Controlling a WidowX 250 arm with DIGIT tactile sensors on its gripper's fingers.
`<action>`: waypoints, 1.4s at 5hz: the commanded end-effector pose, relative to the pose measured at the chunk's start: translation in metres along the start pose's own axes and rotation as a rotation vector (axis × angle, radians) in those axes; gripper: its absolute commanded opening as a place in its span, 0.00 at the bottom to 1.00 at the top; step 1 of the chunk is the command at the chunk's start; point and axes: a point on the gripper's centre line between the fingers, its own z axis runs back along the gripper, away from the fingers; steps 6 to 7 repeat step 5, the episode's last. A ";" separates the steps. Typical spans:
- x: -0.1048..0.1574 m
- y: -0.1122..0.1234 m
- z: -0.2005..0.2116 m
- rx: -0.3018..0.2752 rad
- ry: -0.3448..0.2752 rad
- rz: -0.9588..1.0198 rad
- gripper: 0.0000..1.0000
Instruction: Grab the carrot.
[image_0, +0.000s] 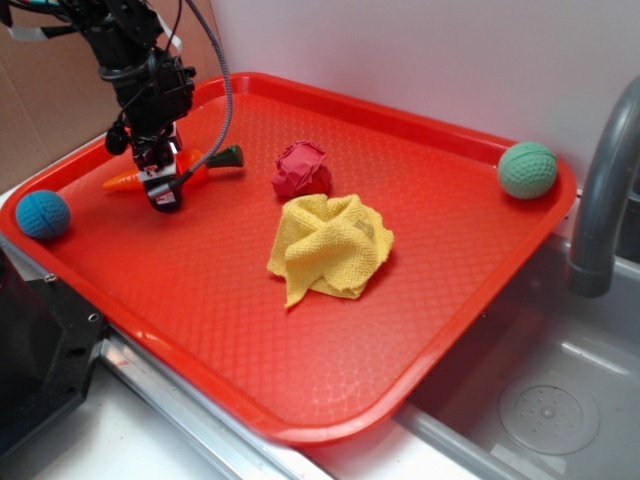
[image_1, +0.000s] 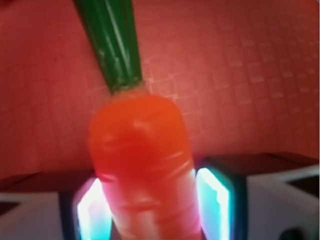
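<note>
The orange carrot (image_0: 128, 180) lies on the red tray (image_0: 330, 432) at the far left, its tip pointing left and its dark green stem (image_0: 226, 156) pointing right. My gripper (image_0: 164, 190) comes down over the middle of it and hides that part. In the wrist view the carrot (image_1: 140, 145) fills the space between my two lit pads (image_1: 216, 200), which press against both its sides, so my gripper (image_1: 155, 210) is shut on it. The carrot still rests on the tray.
A blue ball (image_0: 43, 214) sits at the tray's left corner, close to the carrot tip. A crumpled red cloth (image_0: 302, 169) and a yellow cloth (image_0: 330, 245) lie mid-tray. A green ball (image_0: 527, 169) is at the far right corner. A grey faucet (image_0: 600, 200) and sink (image_0: 560, 400) stand to the right.
</note>
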 end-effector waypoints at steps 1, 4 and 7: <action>0.028 -0.017 0.067 0.143 -0.028 0.480 0.00; 0.055 -0.043 0.160 0.082 0.016 0.941 0.00; 0.049 -0.044 0.160 0.040 0.016 0.994 0.00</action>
